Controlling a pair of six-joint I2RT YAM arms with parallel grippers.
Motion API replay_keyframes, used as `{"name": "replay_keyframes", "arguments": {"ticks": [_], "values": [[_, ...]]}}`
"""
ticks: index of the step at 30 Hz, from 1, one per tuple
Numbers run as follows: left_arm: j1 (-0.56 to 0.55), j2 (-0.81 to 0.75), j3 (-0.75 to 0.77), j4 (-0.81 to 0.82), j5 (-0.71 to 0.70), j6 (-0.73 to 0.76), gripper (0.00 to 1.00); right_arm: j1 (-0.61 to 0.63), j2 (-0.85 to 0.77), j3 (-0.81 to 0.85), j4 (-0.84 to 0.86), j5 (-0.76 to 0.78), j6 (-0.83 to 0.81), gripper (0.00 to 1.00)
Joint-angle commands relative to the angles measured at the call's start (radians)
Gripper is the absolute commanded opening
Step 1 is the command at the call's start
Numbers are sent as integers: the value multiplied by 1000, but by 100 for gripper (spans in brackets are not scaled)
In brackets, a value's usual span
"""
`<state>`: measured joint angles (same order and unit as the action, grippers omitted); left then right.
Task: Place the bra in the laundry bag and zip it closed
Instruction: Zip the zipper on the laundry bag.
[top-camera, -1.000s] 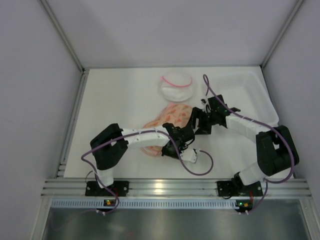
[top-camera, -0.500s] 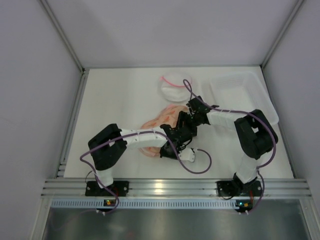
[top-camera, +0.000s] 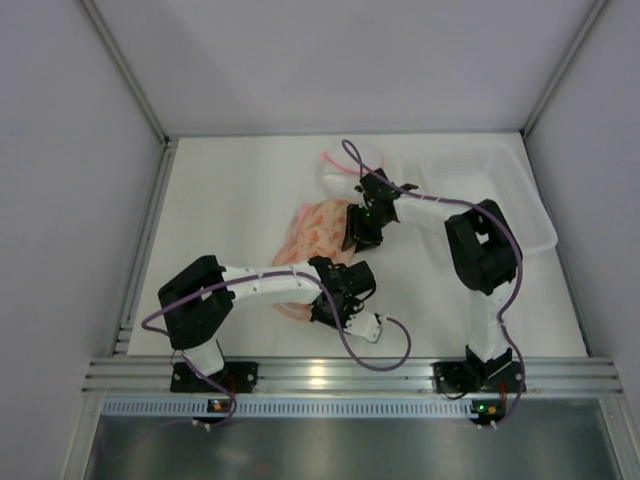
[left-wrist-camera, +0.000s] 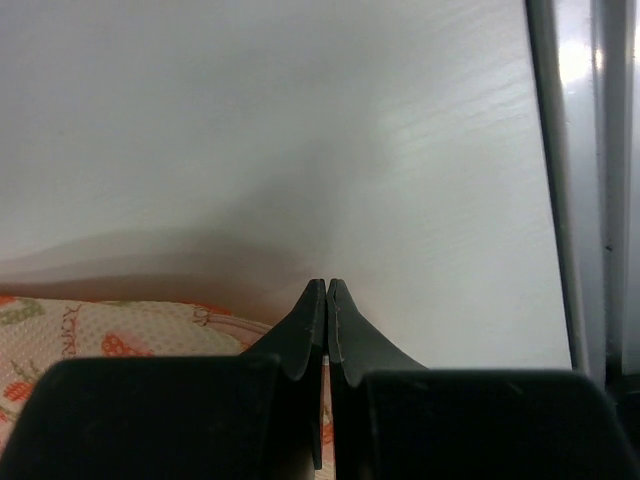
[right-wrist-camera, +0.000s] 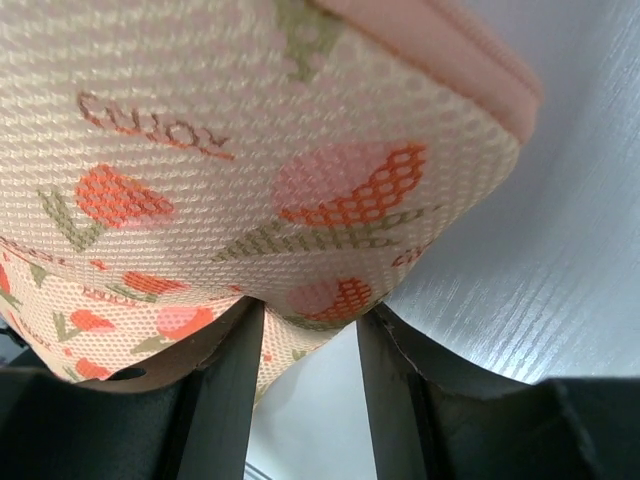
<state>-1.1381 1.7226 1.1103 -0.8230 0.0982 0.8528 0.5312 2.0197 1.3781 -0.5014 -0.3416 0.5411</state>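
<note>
The laundry bag (top-camera: 312, 232), peach with a red-orange print and pink edging, lies mid-table. It fills the top of the right wrist view (right-wrist-camera: 250, 150). My right gripper (top-camera: 358, 228) is at the bag's right side. Its jaws stand apart, and the bag's mesh fabric drapes over the right gripper's tips (right-wrist-camera: 310, 320). My left gripper (top-camera: 325, 298) is at the bag's near end. In the left wrist view the left gripper (left-wrist-camera: 326, 288) is shut just above the table, with the bag's edge (left-wrist-camera: 110, 328) beside and below it. The bra is hidden.
A white mesh round pouch with a pink rim (top-camera: 338, 162) lies behind the bag, partly covered by the right arm. A clear plastic tray (top-camera: 500, 185) stands at the back right. A metal rail (left-wrist-camera: 575, 180) runs along the table edge. A purple cable (top-camera: 385, 345) loops near the front.
My right gripper has swung left and toward the back, against the bag. The bag's far half has shifted left with it. My left gripper has drawn slightly left and nearer.
</note>
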Motion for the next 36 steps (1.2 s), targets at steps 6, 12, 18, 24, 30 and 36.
{"name": "replay_keyframes", "arguments": {"ticks": [6, 12, 18, 24, 30, 36], "values": [[-51, -97, -34, -183, 175, 23, 0, -23, 119, 125, -61, 86, -134, 47], [4, -8, 95, -97, 138, -103, 0, -25, -59, 119, -81, -25, -125, 78], [107, 20, 126, 34, 64, -138, 0, -50, -242, -101, -123, -129, -120, 76], [141, -18, 154, 90, 96, -115, 0, -50, -240, -289, 217, -345, 119, 77], [141, -46, 154, 90, 126, -84, 0, 7, -107, -212, 313, -427, 236, 76], [139, -49, 140, 91, 135, -57, 0, 39, -89, -209, 440, -433, 319, 71]]}}
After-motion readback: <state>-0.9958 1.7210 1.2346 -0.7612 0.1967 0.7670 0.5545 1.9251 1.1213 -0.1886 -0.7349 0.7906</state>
